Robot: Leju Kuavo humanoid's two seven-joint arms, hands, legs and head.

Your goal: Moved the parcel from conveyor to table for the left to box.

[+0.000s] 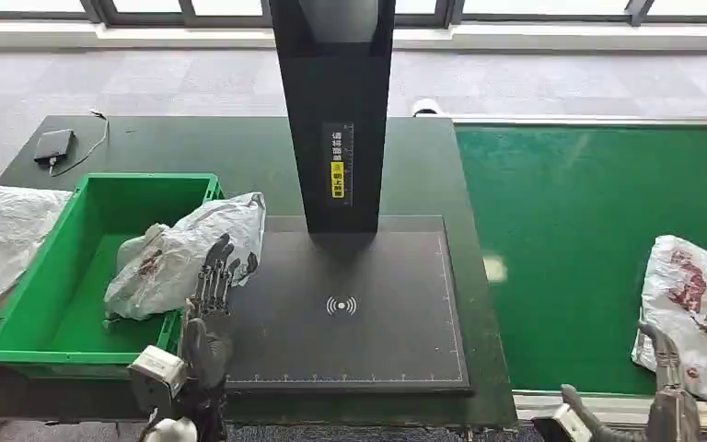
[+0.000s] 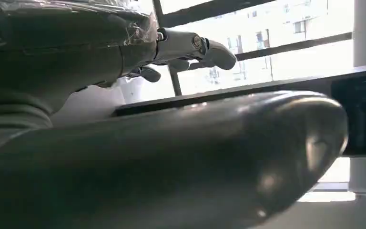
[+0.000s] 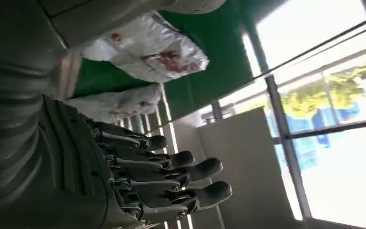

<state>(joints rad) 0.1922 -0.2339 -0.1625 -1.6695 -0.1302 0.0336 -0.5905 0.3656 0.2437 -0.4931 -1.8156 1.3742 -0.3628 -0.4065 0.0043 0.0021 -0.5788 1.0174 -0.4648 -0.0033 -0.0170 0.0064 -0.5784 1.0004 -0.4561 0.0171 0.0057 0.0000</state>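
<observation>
Your left hand (image 1: 214, 281) rests against the white parcel (image 1: 184, 256), which straddles the green box's (image 1: 28, 318) right rim beside the scanner mat, long axis running toward the table's far edge; I cannot tell if the fingers grip it. Your right hand (image 1: 663, 368), fingers apart and empty, sits at the conveyor's (image 1: 562, 239) near edge just beside a second parcel (image 1: 695, 308).

even daylight from the windows (image 1: 515, 7) at the far wall; head view sharp, a pale glare patch on the green conveyor belt (image 1: 494, 268). wrist views backlit: panes blown out white, left hand (image 2: 171, 157) near the lens dark and blurred.
</observation>
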